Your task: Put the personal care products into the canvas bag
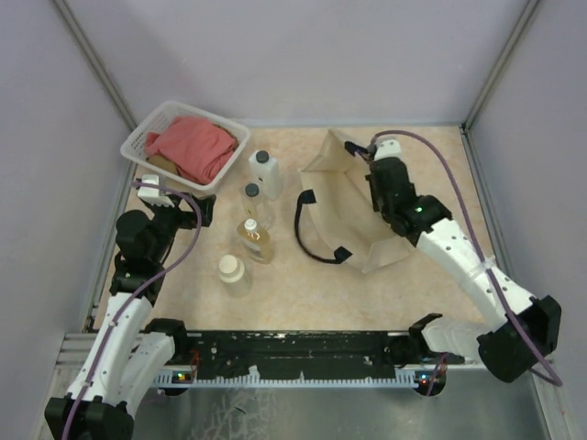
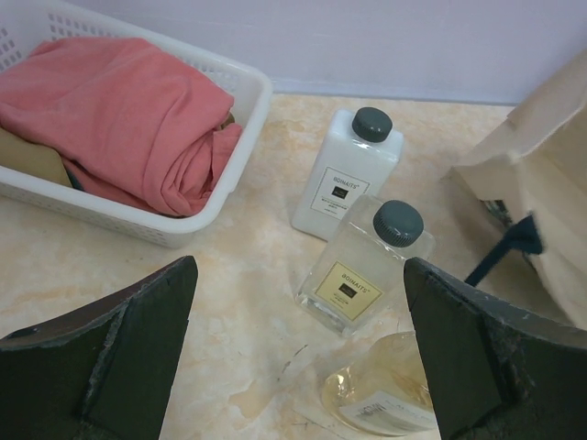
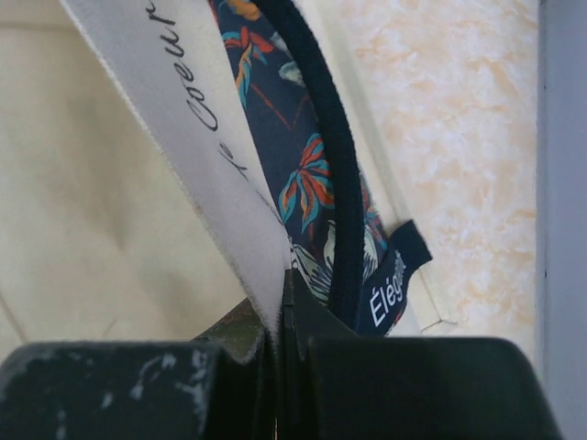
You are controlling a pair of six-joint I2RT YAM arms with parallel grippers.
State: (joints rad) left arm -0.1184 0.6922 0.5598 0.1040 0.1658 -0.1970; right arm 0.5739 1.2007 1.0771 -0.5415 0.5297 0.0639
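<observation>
Four bottles stand in a line left of the canvas bag (image 1: 348,206): white with black cap (image 1: 264,172), clear with dark cap (image 1: 253,203), amber with white top (image 1: 254,240), squat cream (image 1: 231,273). My left gripper (image 1: 191,207) is open and empty, just left of the clear bottle. Its wrist view shows the white bottle (image 2: 344,179), the clear one (image 2: 362,270) and the amber one (image 2: 385,394) between the spread fingers (image 2: 138,353). My right gripper (image 1: 371,161) is shut on the bag's upper rim (image 3: 211,174), beside its black strap (image 3: 328,174).
A white lattice basket (image 1: 139,137) with a red cloth (image 1: 191,147) stands at the back left, close behind the left gripper; it also shows in the left wrist view (image 2: 246,128). The bag's other black strap (image 1: 307,229) loops onto the table. Walls enclose the table.
</observation>
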